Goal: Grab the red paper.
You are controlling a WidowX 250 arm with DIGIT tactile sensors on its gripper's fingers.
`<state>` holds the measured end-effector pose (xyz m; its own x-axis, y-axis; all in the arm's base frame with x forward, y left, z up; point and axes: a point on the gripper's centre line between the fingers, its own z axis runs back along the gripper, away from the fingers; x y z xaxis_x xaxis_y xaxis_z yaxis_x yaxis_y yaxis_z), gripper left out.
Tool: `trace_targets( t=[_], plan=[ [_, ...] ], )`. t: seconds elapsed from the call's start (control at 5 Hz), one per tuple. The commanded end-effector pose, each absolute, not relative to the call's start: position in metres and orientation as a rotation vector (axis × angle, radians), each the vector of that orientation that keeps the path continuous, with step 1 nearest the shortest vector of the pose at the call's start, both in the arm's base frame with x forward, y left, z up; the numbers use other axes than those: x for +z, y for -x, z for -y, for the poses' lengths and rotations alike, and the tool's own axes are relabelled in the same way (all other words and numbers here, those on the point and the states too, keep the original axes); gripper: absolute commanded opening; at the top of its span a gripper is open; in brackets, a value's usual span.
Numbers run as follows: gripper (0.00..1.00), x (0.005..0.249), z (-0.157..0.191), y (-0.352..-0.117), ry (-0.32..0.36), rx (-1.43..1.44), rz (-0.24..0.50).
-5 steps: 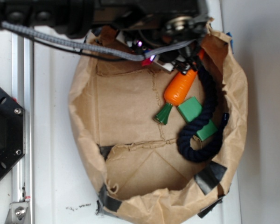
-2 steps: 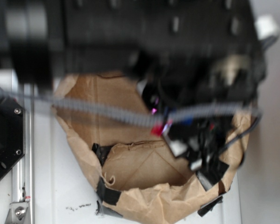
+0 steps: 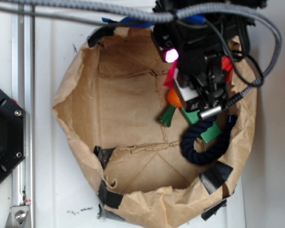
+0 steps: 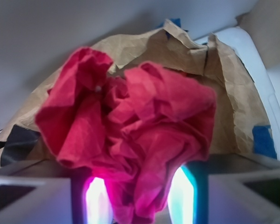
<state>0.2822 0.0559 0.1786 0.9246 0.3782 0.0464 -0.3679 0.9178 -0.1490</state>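
Observation:
The red paper point(image 4: 130, 130) is a crumpled bright red wad that fills the wrist view. My gripper point(image 4: 137, 196) is shut on its lower part, with a glowing finger on each side. In the exterior view my gripper point(image 3: 204, 92) hangs over the right side of the brown paper bag point(image 3: 123, 95), above the orange carrot toy point(image 3: 173, 99). Bits of the red paper point(image 3: 170, 77) stick out on both sides of it. The carrot is mostly hidden under the gripper; its green top point(image 3: 167, 115) shows.
Inside the bag lie a green block point(image 3: 210, 134) and a navy rope point(image 3: 199, 145). Blue tape point(image 3: 128, 20) sits at the bag's far rim. A black base point(image 3: 2, 135) and a metal rail point(image 3: 23, 118) stand at the left.
The arm swung down across the bag and now stands over the carrot at the right. The red paper now shows in the jaws. The bag's rim has shifted.

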Motion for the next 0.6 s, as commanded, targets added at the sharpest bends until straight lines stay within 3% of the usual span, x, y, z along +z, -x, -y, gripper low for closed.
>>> trace_targets(
  t=[0.0, 0.4],
  plan=[
    [0.00, 0.184, -0.027, -0.244, 0.093, 0.340, 0.113],
    [0.00, 0.178, -0.010, -0.233, 0.083, 0.340, 0.122]
  ],
)
